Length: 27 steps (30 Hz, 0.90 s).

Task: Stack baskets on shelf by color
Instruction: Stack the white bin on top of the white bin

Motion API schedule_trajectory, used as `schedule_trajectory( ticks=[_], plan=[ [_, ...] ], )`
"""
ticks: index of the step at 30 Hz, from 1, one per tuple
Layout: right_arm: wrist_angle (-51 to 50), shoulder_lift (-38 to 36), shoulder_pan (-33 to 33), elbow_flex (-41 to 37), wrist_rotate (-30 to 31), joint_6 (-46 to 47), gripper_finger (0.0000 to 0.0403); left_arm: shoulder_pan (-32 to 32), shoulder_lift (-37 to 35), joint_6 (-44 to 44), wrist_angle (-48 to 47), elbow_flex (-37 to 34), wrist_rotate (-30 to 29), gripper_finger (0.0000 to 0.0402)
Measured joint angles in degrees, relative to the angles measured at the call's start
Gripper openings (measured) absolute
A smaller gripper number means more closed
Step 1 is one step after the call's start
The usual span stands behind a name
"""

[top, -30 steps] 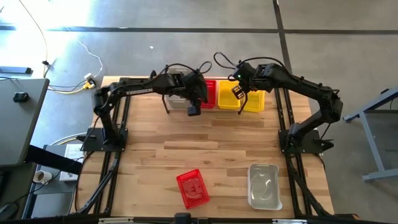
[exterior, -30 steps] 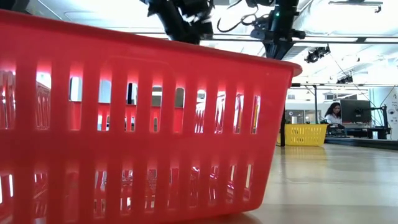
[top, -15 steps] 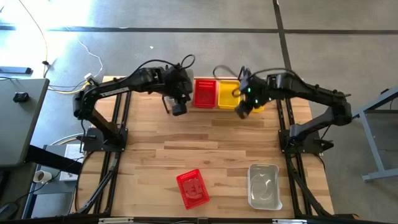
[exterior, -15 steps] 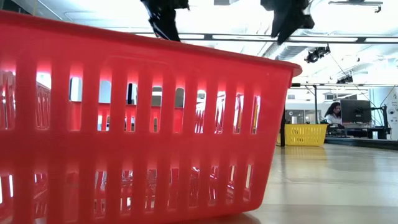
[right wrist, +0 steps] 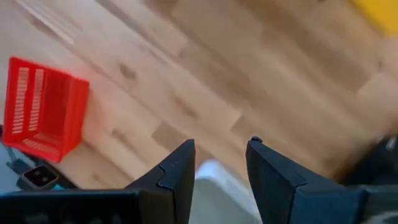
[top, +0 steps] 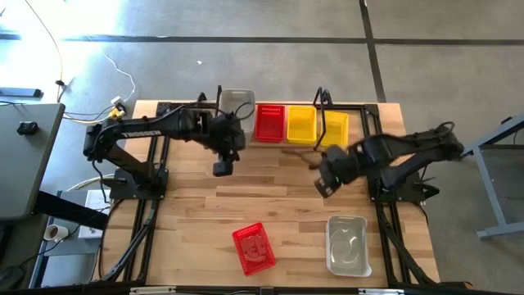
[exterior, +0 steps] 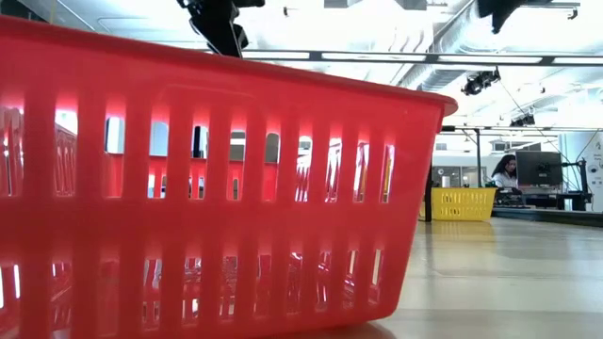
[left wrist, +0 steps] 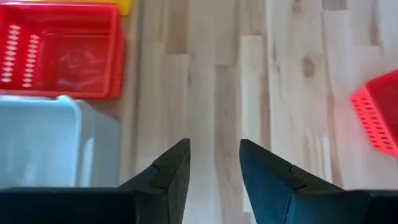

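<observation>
On the black-rod shelf (top: 219,102) at the table's far edge sit a clear-grey basket (top: 237,102), a red basket (top: 269,123) and yellow baskets (top: 301,123) in a row. A loose red basket (top: 254,247) and a loose clear basket (top: 347,243) rest on their bases near the near edge. My left gripper (top: 221,168) hovers open and empty in front of the shelf's left end; its wrist view shows the shelf's red basket (left wrist: 59,50) and clear basket (left wrist: 50,149). My right gripper (top: 322,187) hangs open and empty over bare wood, between the shelf and the loose clear basket (right wrist: 214,177).
The loose red basket (exterior: 207,188) fills most of the low view. Bare wooden tabletop (top: 270,184) lies between the shelf and the two loose baskets. Arm bases stand at the table's left and right sides. A person (exterior: 506,174) sits far off in the room.
Both grippers have drawn back from the shelf. The left one moved toward the table's left and near edge, uncovering the clear basket. The right one left the yellow baskets and travelled well toward the near edge. The baskets on the table stayed put.
</observation>
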Motion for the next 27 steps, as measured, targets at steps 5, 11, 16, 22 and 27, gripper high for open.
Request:
schedule_trajectory(
  ticks=[5, 11, 16, 22, 27],
  plan=[
    [-1.7, 1.9, 8.4, 0.0, 0.2, 12.7, 0.0129, -3.0, 0.0, 0.0, 1.1, 0.0, 0.0, 0.0129],
    [-6.8, 5.4, 16.4, 0.0, 0.4, 26.5, 0.0129, -5.8, 0.0, -0.8, 2.5, 0.0, 0.0, 0.0129],
    [-7.0, 8.2, 21.5, 0.0, 0.3, 33.8, 0.0129, -6.7, 0.0, -0.9, 2.6, 0.0, 0.0, 0.0129],
    [-7.1, 11.5, 25.9, 0.0, -0.5, 36.9, 0.0129, -6.5, 0.0, -3.4, 3.0, 0.0, 0.0, 0.0129],
    [-7.1, 11.4, 28.5, -4.2, -3.6, 39.1, 0.0129, -6.5, 0.1, -5.5, 3.4, 0.0, 0.0, 0.0129]
  ],
)
